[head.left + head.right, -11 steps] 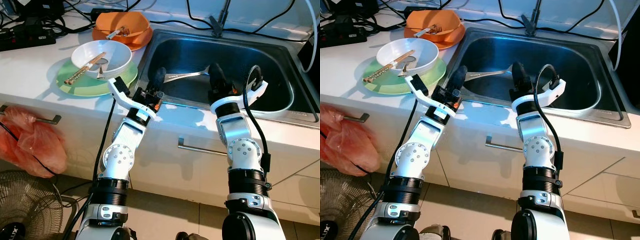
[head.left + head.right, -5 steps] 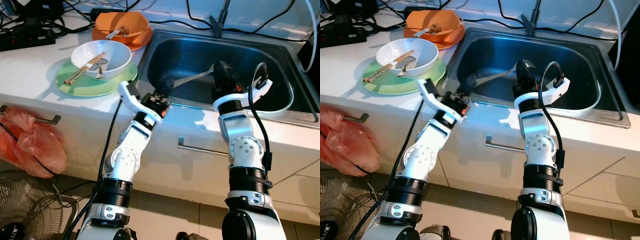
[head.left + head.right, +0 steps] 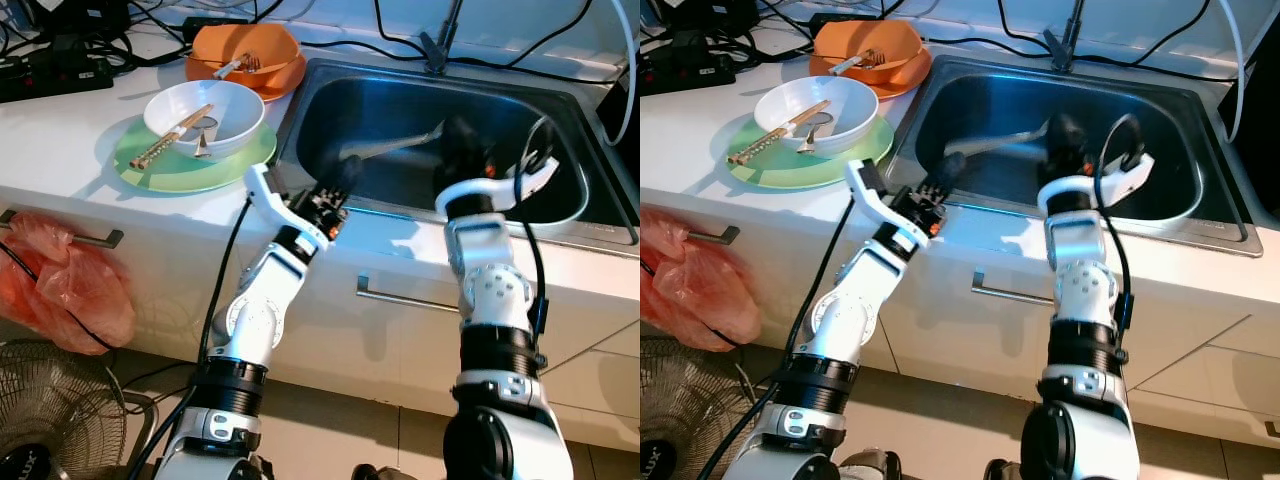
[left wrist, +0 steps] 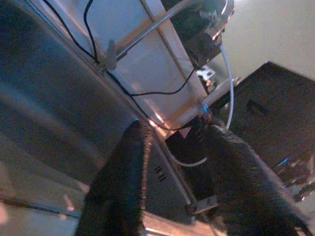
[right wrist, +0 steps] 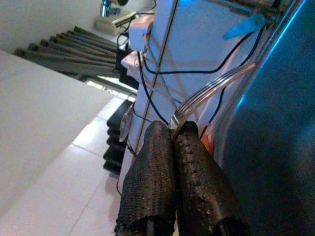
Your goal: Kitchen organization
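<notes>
My right gripper (image 5: 172, 140) is clamped on the fork (image 5: 211, 91) above the sink (image 3: 560, 215) basin, left gripper (image 4: 177, 147) wide apart; it's light, stiff, slippery steel, best pinched mid-handle.

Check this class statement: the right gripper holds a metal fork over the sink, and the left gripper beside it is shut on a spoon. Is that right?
Not quite. The left gripper is open and holds nothing, as the left wrist view shows. The right gripper does hold the fork over the sink.

A home kitchen: a steel sink (image 3: 560, 215) set in a white counter (image 3: 60, 140), stacked dirty bowls (image 3: 205, 118) beside it, handled drawers (image 3: 400, 298) below.
</notes>
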Robot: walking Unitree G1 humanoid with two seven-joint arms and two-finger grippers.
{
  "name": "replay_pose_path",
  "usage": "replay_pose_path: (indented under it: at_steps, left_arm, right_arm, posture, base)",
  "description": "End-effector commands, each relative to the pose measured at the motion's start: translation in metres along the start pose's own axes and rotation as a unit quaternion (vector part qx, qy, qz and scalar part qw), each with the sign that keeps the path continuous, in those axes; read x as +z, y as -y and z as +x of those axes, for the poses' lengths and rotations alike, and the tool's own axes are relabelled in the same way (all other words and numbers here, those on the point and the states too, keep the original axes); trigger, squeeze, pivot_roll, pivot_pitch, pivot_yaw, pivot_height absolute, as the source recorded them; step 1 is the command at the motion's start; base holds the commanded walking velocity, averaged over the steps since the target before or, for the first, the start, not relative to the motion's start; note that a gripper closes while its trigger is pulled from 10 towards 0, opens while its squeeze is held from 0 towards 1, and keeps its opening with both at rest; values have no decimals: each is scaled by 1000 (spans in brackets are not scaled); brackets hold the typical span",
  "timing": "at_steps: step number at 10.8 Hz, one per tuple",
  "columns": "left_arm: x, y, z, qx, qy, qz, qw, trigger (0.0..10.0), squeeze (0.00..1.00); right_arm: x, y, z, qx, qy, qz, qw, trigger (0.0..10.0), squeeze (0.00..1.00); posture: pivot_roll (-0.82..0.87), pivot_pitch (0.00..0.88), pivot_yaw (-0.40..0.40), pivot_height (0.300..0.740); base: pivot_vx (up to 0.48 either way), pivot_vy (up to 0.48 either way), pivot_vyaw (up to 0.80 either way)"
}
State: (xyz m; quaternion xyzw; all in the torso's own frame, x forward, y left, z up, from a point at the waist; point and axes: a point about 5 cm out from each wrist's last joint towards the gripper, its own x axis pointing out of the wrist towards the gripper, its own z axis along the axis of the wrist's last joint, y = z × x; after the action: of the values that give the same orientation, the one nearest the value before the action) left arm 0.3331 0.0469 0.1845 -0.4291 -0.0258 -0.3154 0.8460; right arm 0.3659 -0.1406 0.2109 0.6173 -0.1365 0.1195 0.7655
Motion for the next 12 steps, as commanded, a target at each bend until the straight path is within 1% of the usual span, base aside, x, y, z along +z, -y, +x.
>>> replay_pose_path:
  at_steps: [1,2,3,4,5,6,7,8,9,10,11,12]
  left_arm:
    - [-18,14,6,-12,-13,-13,1000,10000,0]
    - [-17,15,7,-11,-16,6,1000,10000,0]
    - [-14,16,8,-8,-15,33,999,10000,0]
    - [-11,17,9,-8,-17,62,998,10000,0]
    - [-6,23,12,-13,-25,139,990,10000,0]
    - [-6,26,14,-11,-34,181,983,10000,0]
    - [-6,27,15,-13,-39,207,977,10000,0]
    - [-6,27,15,-11,-40,222,974,10000,0]
    - [-6,22,14,1,-58,266,962,10000,0]
    - [-7,21,12,-5,-68,275,959,10000,0]
    - [-9,20,9,-9,-79,283,956,10000,0]
    - [-9,15,7,4,-86,291,953,10000,0]
  right_arm:
    - [2,-5,6,0,16,13,1000,0,0]
    - [5,-7,8,1,19,7,1000,0,0]
    - [6,-10,9,6,21,-20,1000,0,0]
    - [8,-11,10,7,27,-37,999,0,0]
    - [11,-11,13,2,35,-62,997,0,0]
    - [13,-12,14,2,40,-82,996,0,0]
    - [14,-14,15,2,44,-101,994,0,0]
    - [15,-16,17,3,43,-130,991,0,0]
    - [17,-15,19,-15,51,-204,977,10000,0]
    - [18,-15,21,-21,56,-224,973,10000,0]
    - [18,-19,24,-16,60,-278,959,10000,0]
    - [15,-26,27,1,60,-326,944,10000,0]
  posture:
    - [184,81,-35,740]
    - [184,81,-35,740]
    - [186,80,-36,740]
    - [187,81,-36,740]
    - [190,82,-37,740]
    - [190,83,-36,740]
    - [189,83,-37,740]
    - [188,86,-37,740]
    - [190,88,-38,740]
    - [192,88,-38,740]
    - [195,90,-37,740]
    - [195,90,-37,740]
  base:
    - [0,0,0]
    - [0,0,0]
    - [0,0,0]
    - [0,0,0]
    - [0,0,0]
    - [0,0,0]
    - [0,0,0]
    - [0,0,0]
    - [0,0,0]
    - [0,0,0]
    - [0,0,0]
    - [0,0,0]
